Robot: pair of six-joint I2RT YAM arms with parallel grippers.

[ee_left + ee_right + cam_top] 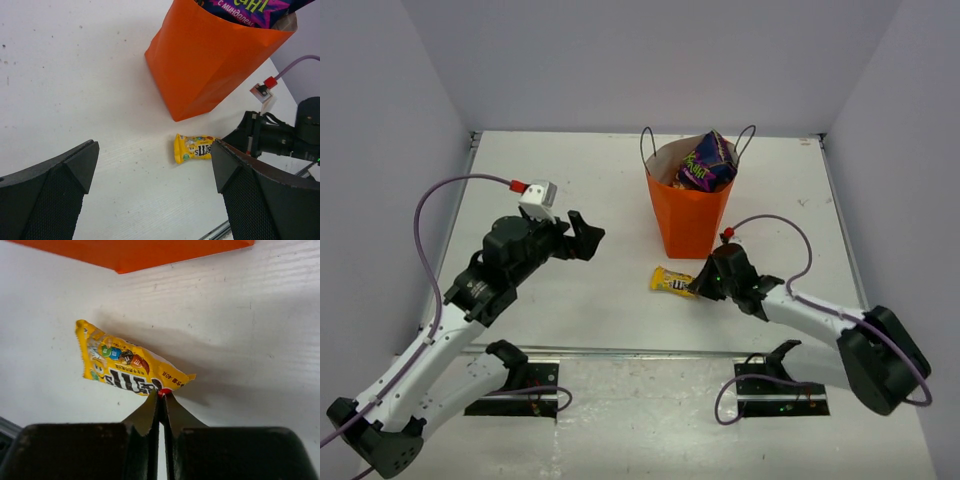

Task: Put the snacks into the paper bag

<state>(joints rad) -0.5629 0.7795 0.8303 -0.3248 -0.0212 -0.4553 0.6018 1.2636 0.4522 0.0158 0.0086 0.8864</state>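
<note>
The orange paper bag (688,215) stands upright at the table's middle back, with the dark purple nut bag (708,160) sticking out of its top. The small yellow pack (673,281) lies just in front of the paper bag; it also shows in the left wrist view (195,148) and the right wrist view (127,365). My right gripper (162,395) is shut on the near edge of the yellow pack, which looks slightly lifted above its shadow. My left gripper (582,238) is open and empty, left of the paper bag (210,70). The other snacks are hidden.
The table's metal front edge (620,351) runs well in front of the yellow pack. Grey walls close in the back and both sides. The right arm's purple cable (775,222) loops beside the paper bag.
</note>
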